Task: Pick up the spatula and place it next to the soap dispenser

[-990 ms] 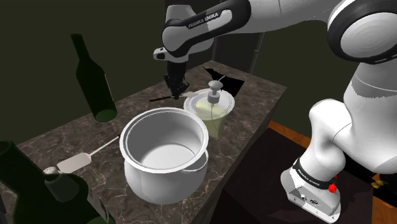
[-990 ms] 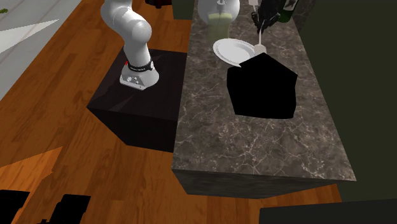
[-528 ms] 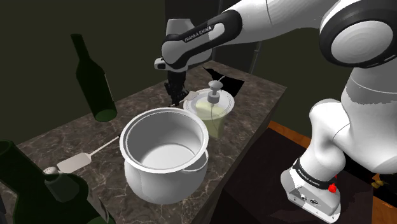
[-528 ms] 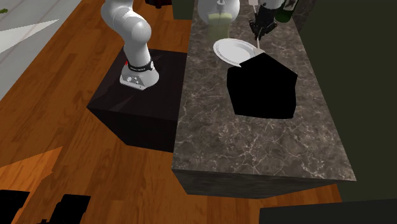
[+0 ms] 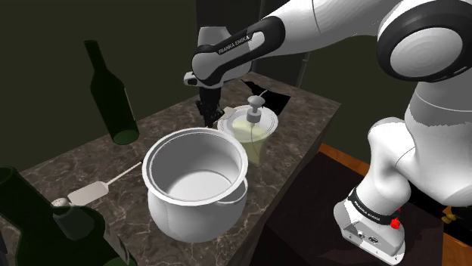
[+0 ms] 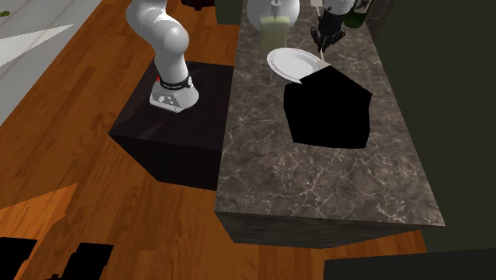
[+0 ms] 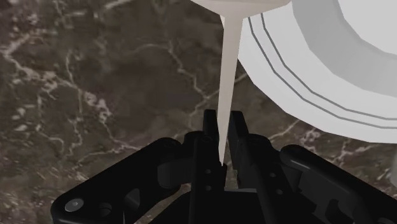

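1. Wrist view: the end effector [image 7: 221, 130] is clamped on the thin white handle of the spatula [image 7: 228, 70], over the dark marbled counter [image 7: 95, 95] and beside a white plate [image 7: 318, 70]. The grasp looks done.
2. Shoulder view: the end effector hangs just beside the soap dispenser [image 5: 254, 130].
3. Second exterior view: the end effector hangs near the plate's edge. I judge that setting the spatula down and releasing it remain.

Marbled counter [image 5: 79, 165] — pot [image 5: 189, 215], plate [image 6: 284, 62], dispenser [image 5: 253, 137]
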{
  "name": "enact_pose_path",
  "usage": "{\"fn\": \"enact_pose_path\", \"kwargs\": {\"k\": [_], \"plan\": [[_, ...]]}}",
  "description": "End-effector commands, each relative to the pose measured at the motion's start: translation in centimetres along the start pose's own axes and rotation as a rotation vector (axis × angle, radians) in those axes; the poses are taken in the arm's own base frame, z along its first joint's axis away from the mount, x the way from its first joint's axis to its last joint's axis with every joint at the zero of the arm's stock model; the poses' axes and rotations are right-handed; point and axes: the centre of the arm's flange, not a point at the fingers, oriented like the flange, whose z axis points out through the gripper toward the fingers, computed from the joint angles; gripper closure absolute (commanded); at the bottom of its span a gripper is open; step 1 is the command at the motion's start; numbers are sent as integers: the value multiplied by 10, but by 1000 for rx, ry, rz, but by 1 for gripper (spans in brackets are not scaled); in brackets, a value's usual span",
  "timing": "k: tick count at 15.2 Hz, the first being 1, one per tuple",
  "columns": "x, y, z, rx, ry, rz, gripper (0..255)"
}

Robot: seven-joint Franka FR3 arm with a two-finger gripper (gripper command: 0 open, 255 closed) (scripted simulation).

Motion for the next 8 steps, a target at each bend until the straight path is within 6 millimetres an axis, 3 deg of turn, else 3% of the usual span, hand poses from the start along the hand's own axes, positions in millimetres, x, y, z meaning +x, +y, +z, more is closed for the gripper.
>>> {"fn": "enact_pose_path", "kwargs": {"k": [1,2,7,8], "plan": [[0,0,0,0,0,0,255],[0,0,0,0,0,0,0],[0,0,0,0,0,0,0],[0,0,-13,0,0,0,0]]}}
